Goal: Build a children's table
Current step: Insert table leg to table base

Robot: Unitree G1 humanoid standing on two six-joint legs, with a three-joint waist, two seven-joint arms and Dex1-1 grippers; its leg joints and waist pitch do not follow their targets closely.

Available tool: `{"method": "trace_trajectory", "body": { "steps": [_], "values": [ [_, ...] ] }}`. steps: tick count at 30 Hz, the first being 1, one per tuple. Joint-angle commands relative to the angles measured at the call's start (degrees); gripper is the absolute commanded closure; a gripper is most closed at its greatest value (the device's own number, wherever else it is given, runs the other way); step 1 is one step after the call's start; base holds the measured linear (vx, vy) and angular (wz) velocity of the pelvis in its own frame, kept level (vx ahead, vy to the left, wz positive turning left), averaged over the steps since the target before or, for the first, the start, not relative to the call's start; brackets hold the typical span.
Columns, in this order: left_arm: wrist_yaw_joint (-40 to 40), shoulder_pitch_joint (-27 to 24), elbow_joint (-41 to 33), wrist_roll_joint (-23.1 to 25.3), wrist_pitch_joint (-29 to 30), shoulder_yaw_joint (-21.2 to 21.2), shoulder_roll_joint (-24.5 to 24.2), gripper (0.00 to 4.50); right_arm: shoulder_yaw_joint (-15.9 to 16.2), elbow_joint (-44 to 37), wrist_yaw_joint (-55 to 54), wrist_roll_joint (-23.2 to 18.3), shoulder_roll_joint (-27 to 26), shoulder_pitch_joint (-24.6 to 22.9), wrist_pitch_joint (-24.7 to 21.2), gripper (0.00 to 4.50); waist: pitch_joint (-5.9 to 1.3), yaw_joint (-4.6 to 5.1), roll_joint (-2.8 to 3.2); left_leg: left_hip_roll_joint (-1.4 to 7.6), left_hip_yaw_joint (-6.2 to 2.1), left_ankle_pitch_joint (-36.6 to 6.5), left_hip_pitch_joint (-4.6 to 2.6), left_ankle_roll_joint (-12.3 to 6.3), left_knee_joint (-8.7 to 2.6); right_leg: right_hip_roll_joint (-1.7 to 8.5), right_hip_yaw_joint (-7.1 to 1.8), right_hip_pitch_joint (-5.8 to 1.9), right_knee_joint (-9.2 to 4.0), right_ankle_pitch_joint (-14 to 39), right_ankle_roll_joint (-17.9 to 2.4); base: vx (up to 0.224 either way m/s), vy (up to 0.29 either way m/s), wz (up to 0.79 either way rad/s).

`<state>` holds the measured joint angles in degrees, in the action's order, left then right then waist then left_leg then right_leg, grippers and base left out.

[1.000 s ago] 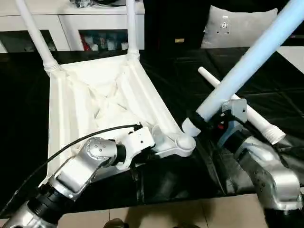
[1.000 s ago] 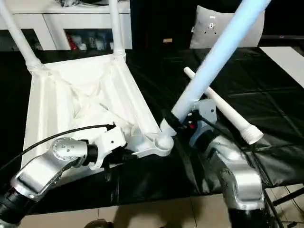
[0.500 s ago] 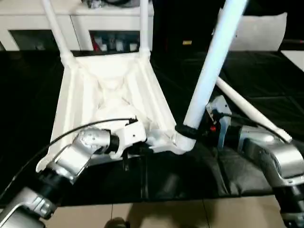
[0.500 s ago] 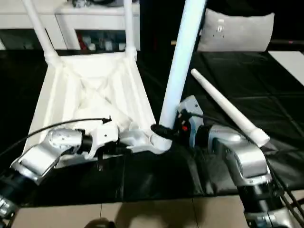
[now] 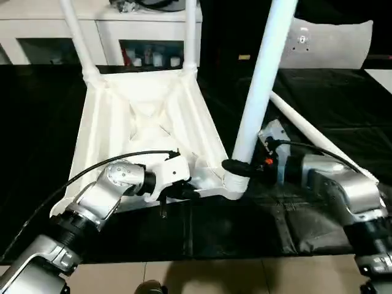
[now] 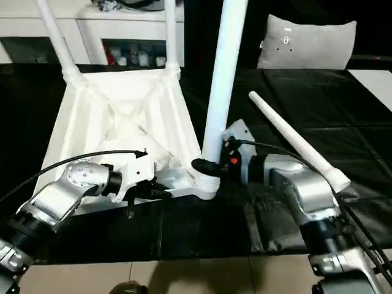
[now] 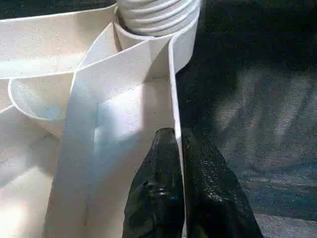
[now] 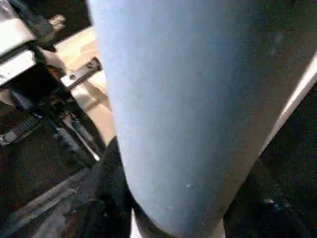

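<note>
Swung from a steep slant to nearly upright since a second ago: third leg [image 5: 264, 79], its ribbed foot now seated in near-right corner socket [image 5: 236, 182]. Left to right: two legs already standing in far corners, far-left leg [image 5: 75, 33] and far-right leg [image 5: 190, 32]. Upturned white tabletop [image 5: 144, 122] lying ribbed side up on black-covered work table [image 5: 37, 122]. At near edge, left gripper [image 7: 178, 141] clamped shut on thin rim wall of tabletop, one black finger each side, just beside the socket. Right of that, right gripper [image 5: 236, 166] wrapped around base of third leg directly above the socket, black fingers [image 6: 202, 165] holding it. Further right, fourth leg [image 6: 294, 139] lying loose on the black cover, well apart from tabletop, ribbed end toward near edge. Behind, white shelving [image 5: 141, 24] and grey cushion [image 5: 331, 43].
</note>
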<state>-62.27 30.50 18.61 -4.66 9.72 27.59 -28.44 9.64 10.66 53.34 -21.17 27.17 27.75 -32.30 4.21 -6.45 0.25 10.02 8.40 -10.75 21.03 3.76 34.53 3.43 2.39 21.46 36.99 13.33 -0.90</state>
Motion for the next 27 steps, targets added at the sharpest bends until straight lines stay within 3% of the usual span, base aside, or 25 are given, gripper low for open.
{"method": "trace_trajectory", "body": {
  "steps": [1, 9, 10, 12, 17, 19, 21, 25, 26, 27],
  "values": [
    [-2.8, 0.81, 0.44, 1.18, -1.22, 1.8, 0.18, 4.5, 1.86, 2.74, 0.52, 2.21, 0.23, -0.27, -0.18, 2.61, -4.52, 0.2, -0.05, 2.57, 0.01, -5.13, -0.45, -0.65, -3.71, 4.47, -2.63, -2.62, -4.1, -0.37, -13.87, 0.0, 0.0, 0.0],
    [-3.55, 2.09, 2.13, 1.97, -1.3, 1.53, 1.07, 4.5, 1.92, 6.54, 1.51, 2.48, -0.81, 0.02, 1.38, 2.61, -4.27, 0.23, -0.11, 2.7, -0.1, -8.36, -0.62, 0.31, -4.09, 4.61, -2.62, -2.47, -4.69, 4.83, -12.97, 0.0, 0.0, 0.0],
    [-2.98, 2.1, 2.32, 1.84, -0.87, 1.12, 1.46, 4.5, 1.08, 6.71, 1.23, 1.81, -1.26, -0.24, 1.21, 2.61, -4.3, 0.24, -0.14, 2.7, -0.08, -8.45, -0.63, 0.3, -4.08, 4.61, -2.62, -2.46, -4.69, 4.8, -12.96, 0.0, 0.0, 0.0],
    [-2.36, 2.07, 2.69, 1.71, -0.34, 0.55, 2.09, 4.5, -1.3, 7.17, 0.59, -0.03, -2.49, -1.08, 1.36, 2.61, -4.28, 0.22, 0.37, 2.65, -0.15, -9.51, -0.69, 0.57, -4.1, 4.6, -2.65, -2.36, -4.76, 4.92, -13.19, 0.0, 0.0, 0.0],
    [-2.16, 1.56, 2.77, 2.04, 0.04, 0.13, 2.45, 4.5, -7.2, 7.7, -3.13, -4.04, -6.43, -4.39, 2.88, 2.61, -4.28, 0.18, 0.37, 2.75, -0.17, -10.56, -0.73, 0.53, -4.3, 4.71, -2.67, -2.27, -5.0, 5.58, -13.04, 0.0, 0.0, 0.0],
    [-2.12, 1.45, 2.68, 2.02, 0.15, 0.0, 2.46, 4.5, -8.35, 7.27, -4.04, -4.78, -7.53, -5.68, 4.01, 2.61, -4.29, 0.22, 0.28, 2.73, -0.24, -10.7, -0.66, 0.66, -4.39, 4.62, -2.54, -2.31, -4.98, 5.95, -13.04, 0.0, 0.0, 0.0],
    [-2.01, 1.32, 2.51, 2.01, 0.33, -0.2, 2.55, 4.5, -9.31, 6.15, -4.74, -5.1, -8.75, -7.75, 5.73, 2.61, -4.08, 0.21, 0.67, 2.81, -0.25, -11.93, -0.74, 0.73, -4.54, 4.75, -2.62, -2.06, -5.21, 7.53, -12.66, 0.0, 0.0, 0.0],
    [-1.93, 1.09, 2.32, 2.19, 0.48, -0.44, 2.65, 4.5, -8.39, 4.42, -5.28, -2.23, -8.95, -10.57, 10.22, 2.61, -4.0, 0.19, 0.73, 2.85, -0.34, -12.98, -0.69, 0.91, -4.8, 4.67, -2.61, -2.06, -5.4, 8.72, -11.93, 0.0, 0.0, 0.0],
    [-1.9, 0.95, 2.2, 2.38, 0.41, -0.44, 2.54, 4.5, -6.68, 3.79, -6.19, 1.14, -8.13, -11.26, 13.0, 2.61, -3.95, 0.12, 1.57, 2.83, -0.45, -13.27, -0.68, 1.15, -4.78, 4.74, -2.63, -1.92, -5.36, 9.13, -11.76, 0.0, 0.0, 0.0],
    [-1.9, 0.95, 2.2, 2.38, 0.41, -0.44, 2.54, 4.5, -6.68, 3.79, -6.19, 1.14, -8.13, -11.26, 13.0, 2.61, -3.84, 0.32, 1.04, 2.79, -0.36, -14.05, -0.71, 1.23, -4.89, 4.6, -2.63, -1.94, -5.65, 9.98, -11.32, 0.0, 0.0, 0.0]
  ]
}}
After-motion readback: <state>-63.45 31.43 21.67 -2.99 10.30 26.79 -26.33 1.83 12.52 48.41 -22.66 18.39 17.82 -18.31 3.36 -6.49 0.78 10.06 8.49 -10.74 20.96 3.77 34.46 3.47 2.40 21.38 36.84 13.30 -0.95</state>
